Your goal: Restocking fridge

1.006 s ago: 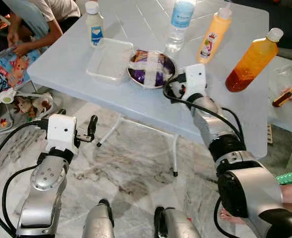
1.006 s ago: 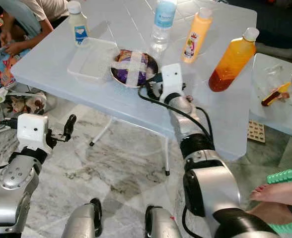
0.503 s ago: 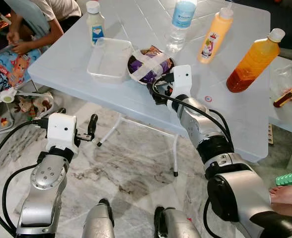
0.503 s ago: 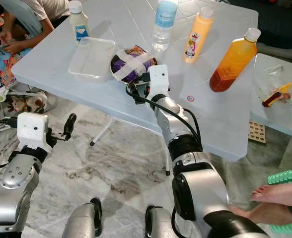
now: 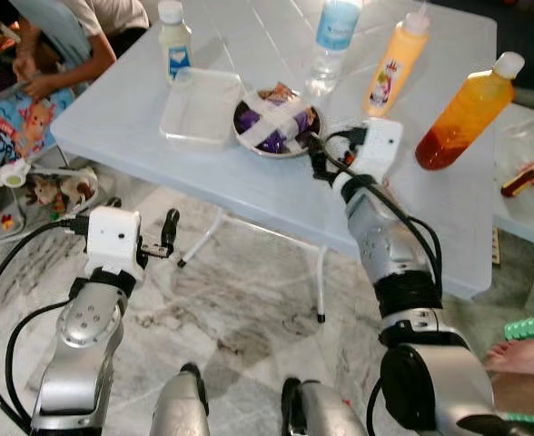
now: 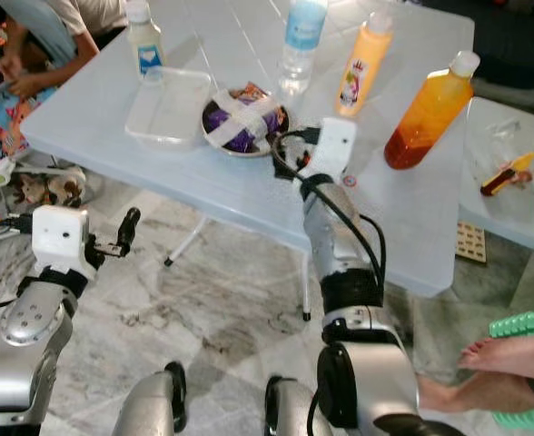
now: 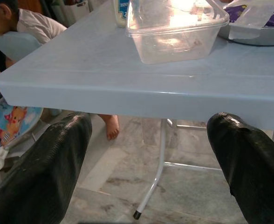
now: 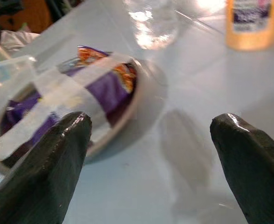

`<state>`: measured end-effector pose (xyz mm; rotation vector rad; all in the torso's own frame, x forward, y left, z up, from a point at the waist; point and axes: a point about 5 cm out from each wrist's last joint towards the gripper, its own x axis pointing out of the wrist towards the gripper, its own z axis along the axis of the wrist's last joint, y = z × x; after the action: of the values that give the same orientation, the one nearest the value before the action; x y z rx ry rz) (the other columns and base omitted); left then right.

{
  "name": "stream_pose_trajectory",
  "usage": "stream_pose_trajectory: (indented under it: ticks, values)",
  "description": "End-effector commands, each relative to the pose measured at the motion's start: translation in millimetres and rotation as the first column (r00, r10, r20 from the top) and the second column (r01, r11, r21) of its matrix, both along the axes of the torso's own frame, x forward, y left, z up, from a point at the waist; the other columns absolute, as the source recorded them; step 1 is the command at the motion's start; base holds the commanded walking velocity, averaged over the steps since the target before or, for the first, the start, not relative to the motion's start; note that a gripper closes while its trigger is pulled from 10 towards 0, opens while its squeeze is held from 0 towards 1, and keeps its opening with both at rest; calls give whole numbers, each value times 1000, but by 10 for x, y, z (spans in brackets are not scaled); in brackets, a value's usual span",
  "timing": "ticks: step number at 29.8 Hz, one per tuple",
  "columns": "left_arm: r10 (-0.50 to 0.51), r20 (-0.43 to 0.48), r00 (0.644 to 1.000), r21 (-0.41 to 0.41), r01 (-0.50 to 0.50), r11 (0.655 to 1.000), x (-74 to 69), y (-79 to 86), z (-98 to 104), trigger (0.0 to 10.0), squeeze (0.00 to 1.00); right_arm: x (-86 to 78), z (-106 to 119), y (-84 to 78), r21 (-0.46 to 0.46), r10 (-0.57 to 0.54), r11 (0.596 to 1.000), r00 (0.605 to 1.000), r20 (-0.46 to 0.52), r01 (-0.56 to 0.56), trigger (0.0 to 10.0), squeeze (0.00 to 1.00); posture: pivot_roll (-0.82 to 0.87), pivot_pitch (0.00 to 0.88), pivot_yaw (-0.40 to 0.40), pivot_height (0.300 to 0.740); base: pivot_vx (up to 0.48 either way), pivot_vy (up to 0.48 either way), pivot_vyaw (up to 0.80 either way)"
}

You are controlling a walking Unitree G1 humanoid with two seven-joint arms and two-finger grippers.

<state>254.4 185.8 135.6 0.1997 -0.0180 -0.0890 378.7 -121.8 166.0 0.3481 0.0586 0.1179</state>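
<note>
At this moment our right hand (image 8: pixel 146 154) stood wide open and empty above the table (image 5: pixel 140 109), just beside the metal bowl (image 5: pixel 276 123). Half a second earlier the same hand was at the near rim of the bowl, and the bowl had then turned a little against how it lay a second before. Now the wrist had moved to the right in the frame, so the hand was off the bowl, with nothing between its fingers. We judged from this that the try at the bowl gave no hold, and that the restocking had not really begun: the bowl, with its purple packets under crossed strips of tape, sat in the upper middle of the frame on the table.

Our left hand (image 7: pixel 151 154) was open too and held nothing; it waited low, in front of the table edge at the lower left of the frame.

Around the bowl there was a clear plastic box (image 5: pixel 201 107) touching it on the left. Behind it stood a water bottle (image 5: pixel 333 36), a yellow sauce bottle (image 5: pixel 392 62) and a small white bottle (image 5: pixel 173 41). An orange juice bottle (image 5: pixel 467 109) stood well apart at the upper right. The box and the water bottle left clear room to the right of the bowl. A person (image 5: pixel 63 41) sat at the upper left.
</note>
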Motion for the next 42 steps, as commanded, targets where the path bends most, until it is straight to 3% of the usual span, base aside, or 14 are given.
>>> stream_pose_trajectory:
  ticks: [1,16,17,18,19,28,29,30,31,32,38,42]
  values:
    - [-7,-9,1000,8,7,1000,-6,-3,-20,10000,0,63,73,0,47,-11,999,1000,-18,12,10000,0,102,189,-46,740,0,0,0]
    - [-17,-19,1000,35,18,999,-45,58,13,10000,0,257,251,153,237,-18,971,996,-91,39,10000,0,140,203,-24,740,0,0,0]
    - [-18,-18,1000,37,19,999,-41,62,20,10000,0,255,229,197,251,-14,967,994,-112,42,6588,0,143,204,-22,740,0,0,0]
    - [-18,-18,1000,38,19,999,-39,62,24,10000,0,249,216,223,256,-14,966,993,-117,44,1765,0,145,204,-21,740,0,0,0]
    - [-19,-18,1000,39,20,999,-39,63,27,10000,0,242,202,261,271,-11,962,993,-119,43,0,0,146,204,-20,740,0,0,0]
    - [-23,-21,1000,43,24,999,-42,60,28,10000,0,223,79,291,301,-25,950,981,-192,83,0,0,149,205,-20,740,0,0,0]
    - [-23,-21,999,43,24,999,-42,59,29,10000,0,223,70,287,298,-25,951,980,-197,84,1882,0,149,205,-20,740,0,0,0]
    - [-23,-21,1000,43,24,999,-42,59,30,10000,0,223,65,281,295,-27,951,979,-201,86,7294,0,148,205,-21,740,0,0,0]
    - [-23,-21,1000,43,24,999,-42,59,30,10000,0,223,65,281,295,-27,951,979,-201,86,7294,0,148,205,-21,740,0,0,0]
    - [-23,-21,1000,42,24,999,-41,58,29,10000,0,225,58,265,295,-29,951,978,-206,90,10000,0,148,205,-22,740,0,0,0]
    - [-25,-22,999,42,26,999,-42,53,28,10000,0,235,28,195,309,-42,944,973,-229,113,10000,0,150,202,-22,740,0,0,0]
    - [-31,-24,999,43,32,999,-40,55,28,10000,0,259,28,119,366,-40,921,966,-256,136,10000,0,153,200,-18,740,0,0,0]
